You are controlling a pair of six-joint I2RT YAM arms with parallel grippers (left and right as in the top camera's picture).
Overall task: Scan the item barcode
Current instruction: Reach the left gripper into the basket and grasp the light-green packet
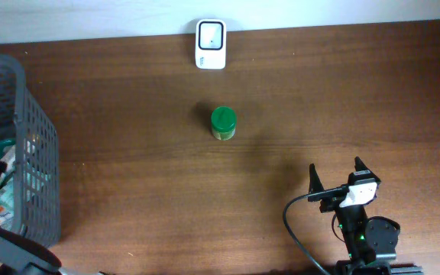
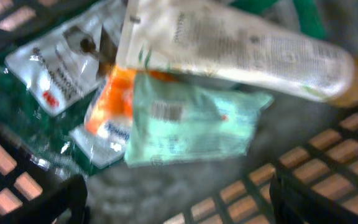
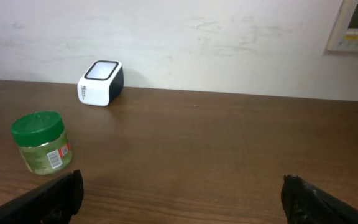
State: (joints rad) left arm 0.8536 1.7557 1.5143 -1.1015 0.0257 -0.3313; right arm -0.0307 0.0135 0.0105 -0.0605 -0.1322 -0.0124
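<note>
Inside basket [image 1: 40, 153], left pincer [image 2: 179, 193] spread wide over mint packet [image 2: 191, 124], right pincer [image 3: 180, 183] spread too, jar [image 3: 40, 143] ahead-left

The left wrist view is all blurry, so the words on the long tube [image 2: 241, 46] and the pale green packet [image 2: 191, 124] cannot be read. From above, the grey basket [image 1: 40, 153] is cut off by the left edge, and the left arm [image 1: 10, 252] is only a dark bit in the lower left corner. In the right wrist view the right pincer [image 3: 180, 190] shows just two dark tips at the bottom corners, the wall box [image 3: 356, 25] is cut by the upper right edge, and the label on the jar [image 3: 39, 142] is too small to read.
</note>
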